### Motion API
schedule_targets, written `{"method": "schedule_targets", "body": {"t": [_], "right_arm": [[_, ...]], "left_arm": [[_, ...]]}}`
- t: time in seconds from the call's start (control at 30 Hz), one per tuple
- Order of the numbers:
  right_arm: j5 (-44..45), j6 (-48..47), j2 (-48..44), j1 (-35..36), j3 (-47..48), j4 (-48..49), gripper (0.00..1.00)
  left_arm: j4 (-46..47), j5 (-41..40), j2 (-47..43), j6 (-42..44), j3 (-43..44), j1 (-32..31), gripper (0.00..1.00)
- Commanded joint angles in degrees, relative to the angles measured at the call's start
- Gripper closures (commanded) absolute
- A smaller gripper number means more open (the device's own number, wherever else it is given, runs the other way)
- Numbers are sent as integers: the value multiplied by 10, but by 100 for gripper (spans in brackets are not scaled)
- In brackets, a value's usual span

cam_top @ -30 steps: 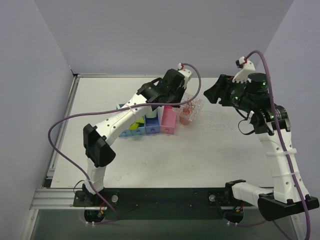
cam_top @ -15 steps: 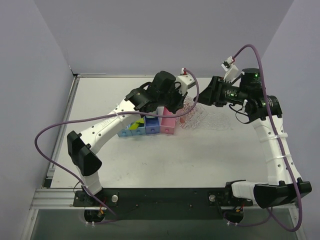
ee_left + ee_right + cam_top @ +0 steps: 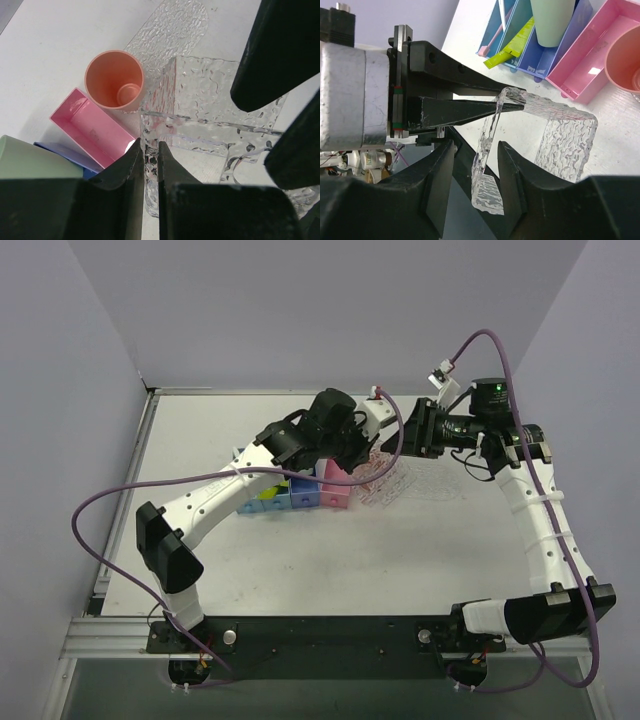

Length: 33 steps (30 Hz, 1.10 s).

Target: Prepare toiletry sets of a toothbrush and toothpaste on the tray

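The clear bumpy tray (image 3: 210, 95) is tilted up on edge above the table. My left gripper (image 3: 151, 146) is shut on its rim; in the top view it (image 3: 362, 452) is above the pink box. My right gripper (image 3: 475, 147) is open, one finger on each side of the tray's (image 3: 567, 140) free edge, not touching it; in the top view it (image 3: 408, 432) faces the left gripper. A lime-yellow toothpaste tube (image 3: 512, 47) and the toothbrush's pinkish end (image 3: 496, 37) lie in the blue bins.
An orange cup (image 3: 114, 80) stands by the pink box (image 3: 95, 131), with a green cup (image 3: 30, 157) in a blue bin (image 3: 570, 35). A second clear oblong tray (image 3: 172, 27) lies flat beyond. Bins sit left of the grippers (image 3: 275, 498).
Both grippers have come together over the middle of the table. The left one has closed on the tray's rim and tipped it up. The right one has moved left around its other edge.
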Motion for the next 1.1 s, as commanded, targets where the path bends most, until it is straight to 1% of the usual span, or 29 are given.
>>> {"method": "schedule_targets", "body": {"t": [0.0, 0.17, 0.3, 0.5, 0.6, 0.63, 0.7, 0.73, 0.83, 0.87, 0.9, 0.93, 0.97, 1.0, 1.03, 1.07], "right_arm": [[-10, -14, 1, -3, -5, -16, 64], [-17, -23, 9, 0, -5, -30, 67], [-6, -39, 12, 5, 1, -51, 67], [-4, -55, 24, 17, 10, -68, 71], [-5, -60, 30, 22, 14, -71, 81], [-7, -61, 32, 22, 16, -72, 87], [-14, -61, 35, 22, 17, -73, 94], [-15, -62, 36, 22, 17, -73, 100], [-11, -61, 34, 19, 17, -72, 100], [-9, -61, 28, 18, 17, -70, 100], [-1, -60, 27, 15, 18, -68, 100], [3, -56, 23, 8, 20, -64, 100], [9, -52, 15, 5, 21, -59, 100], [17, -48, 11, 2, 21, -54, 100], [21, -45, 5, -7, 20, -39, 100], [25, -34, -4, -11, 17, -31, 100]], "left_arm": [[41, -7, -28, 12, 11, -5, 100], [43, -18, -27, 11, 13, -6, 100], [45, -27, -27, 10, 17, -7, 100], [51, -31, -23, 11, 27, -7, 100], [53, -31, -22, 13, 30, -8, 100], [53, -31, -21, 13, 31, -8, 100], [55, -32, -20, 13, 33, -9, 100], [54, -36, -20, 13, 34, -10, 100], [60, -47, -21, -1, 35, -9, 100], [65, -49, -21, -6, 36, -8, 97], [67, -49, -22, -15, 36, -8, 88], [71, -50, -25, -20, 37, -7, 72], [78, -50, -27, -26, 36, -6, 61], [82, -51, -29, -38, 36, -5, 52], [87, -50, -34, -43, 34, -5, 40], [94, -51, -37, -47, 34, -3, 36]]}}
